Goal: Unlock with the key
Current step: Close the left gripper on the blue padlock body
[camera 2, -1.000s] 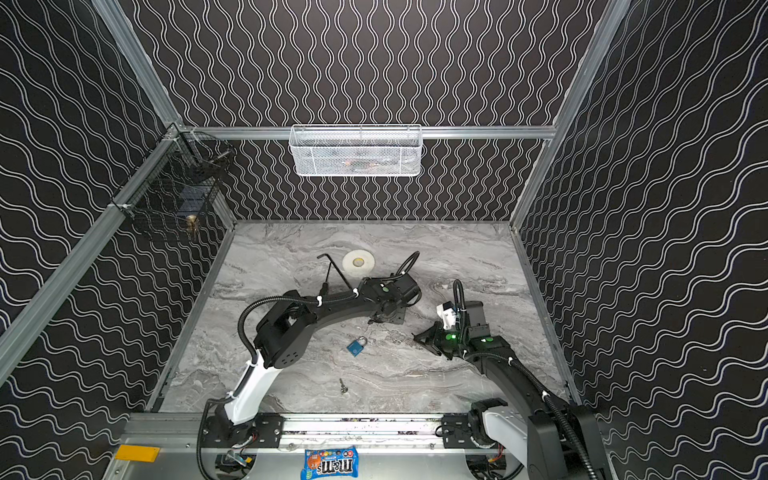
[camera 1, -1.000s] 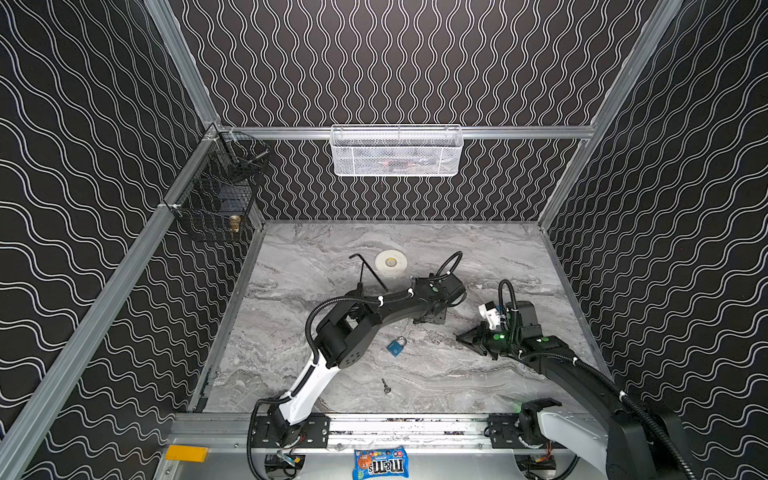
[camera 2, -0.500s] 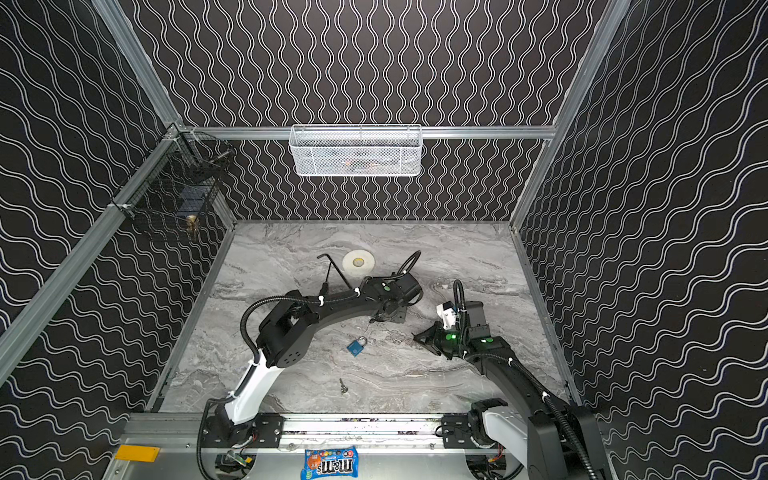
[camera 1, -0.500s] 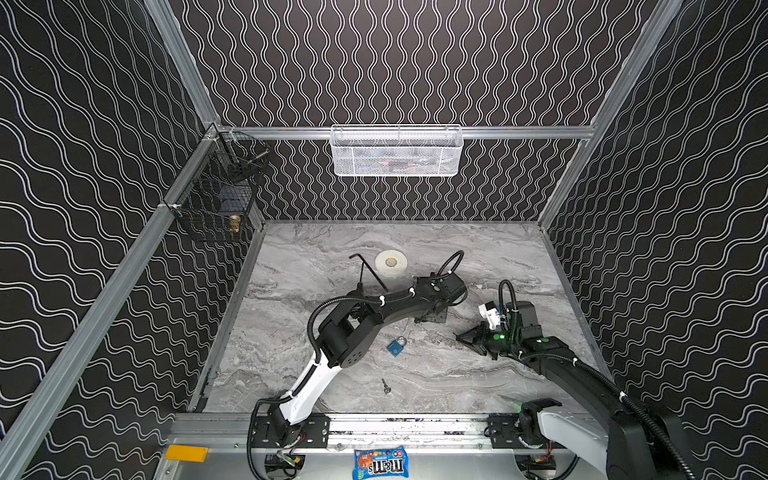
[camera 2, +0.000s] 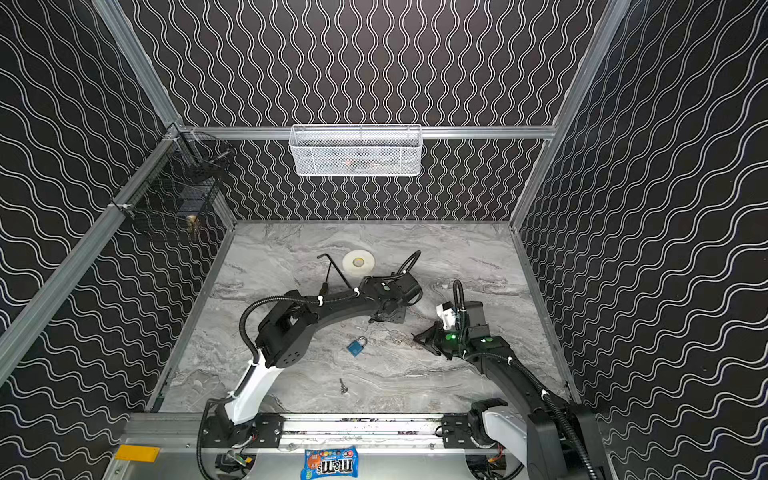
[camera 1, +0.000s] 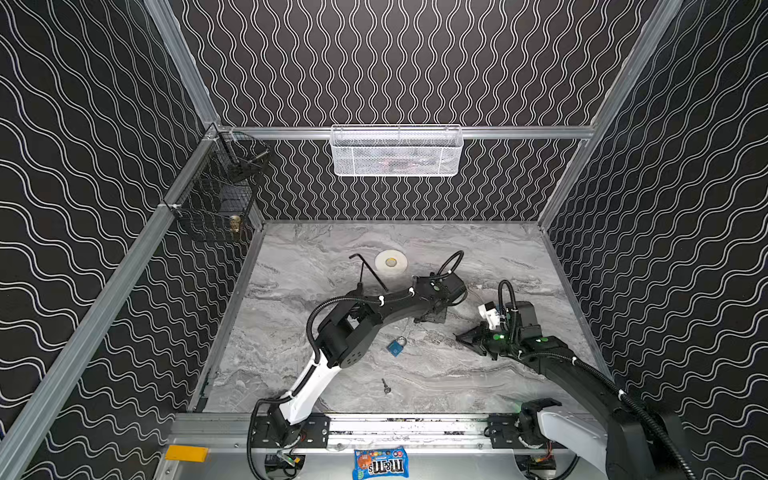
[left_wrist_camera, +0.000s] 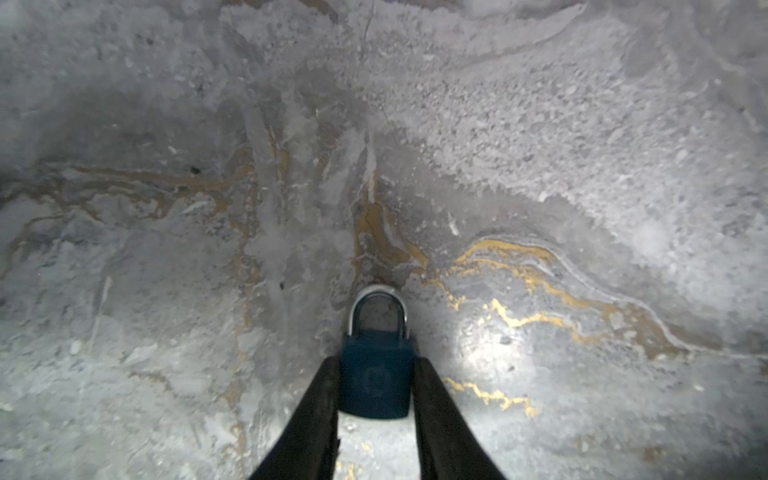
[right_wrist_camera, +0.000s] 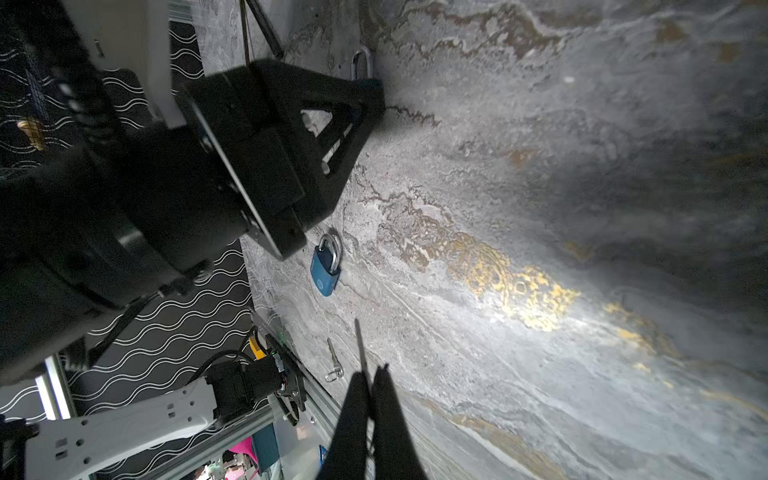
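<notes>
— Which lock are they after?

— There are two. A dark padlock sits low in the middle of the left wrist view, and the left pincer has a finger pressed on each side of its body. A brighter blue padlock lies flat on the table, below and left of that pincer in a top view. Nothing touches it.

— And the key?

— A loose key lies lower in the frame, toward the bottom rail. The right pincer is pressed together. In its wrist view a thin sliver sticks out past the tips, and I'd guess it's a key seen edge-on.

— Which way must it travel?

— Left and a little up in the top views. The pinched lock is near, with only a short stretch of bare table between the two pincers. The axis is a help. The shackle points sideways from the left pincer's fingers, away from the right pincer, so I reckon the keyhole end faces toward the right pincer. I can't see the keyhole itself.

— Handy, then.

— Yes. The sliver could run along that long axis from the right pincer's side, without the lock being turned.
</notes>
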Controlling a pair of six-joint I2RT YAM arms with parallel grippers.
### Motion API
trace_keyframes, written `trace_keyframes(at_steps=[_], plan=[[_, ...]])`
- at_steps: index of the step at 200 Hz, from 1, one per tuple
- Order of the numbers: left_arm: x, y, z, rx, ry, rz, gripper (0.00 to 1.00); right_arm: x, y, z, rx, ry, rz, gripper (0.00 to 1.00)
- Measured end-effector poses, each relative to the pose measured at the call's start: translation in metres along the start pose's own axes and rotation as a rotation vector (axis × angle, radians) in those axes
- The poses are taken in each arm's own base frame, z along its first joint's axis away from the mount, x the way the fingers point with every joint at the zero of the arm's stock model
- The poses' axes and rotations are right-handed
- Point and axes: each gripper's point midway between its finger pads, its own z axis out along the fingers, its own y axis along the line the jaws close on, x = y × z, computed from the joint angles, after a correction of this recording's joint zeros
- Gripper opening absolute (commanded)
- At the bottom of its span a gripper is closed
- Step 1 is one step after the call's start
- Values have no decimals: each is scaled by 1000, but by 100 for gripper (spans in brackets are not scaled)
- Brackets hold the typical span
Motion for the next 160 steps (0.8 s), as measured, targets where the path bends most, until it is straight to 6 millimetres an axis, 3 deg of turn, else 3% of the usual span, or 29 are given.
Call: trace_keyframes(at_steps=[115,160], plan=[[0,-2,-2,15,5,17,26,-3,5,-2,-9,-11,-17,0],[-6,4,-26,68,-30,-20,19,-7,12,-6,-10,-29,-40,0]])
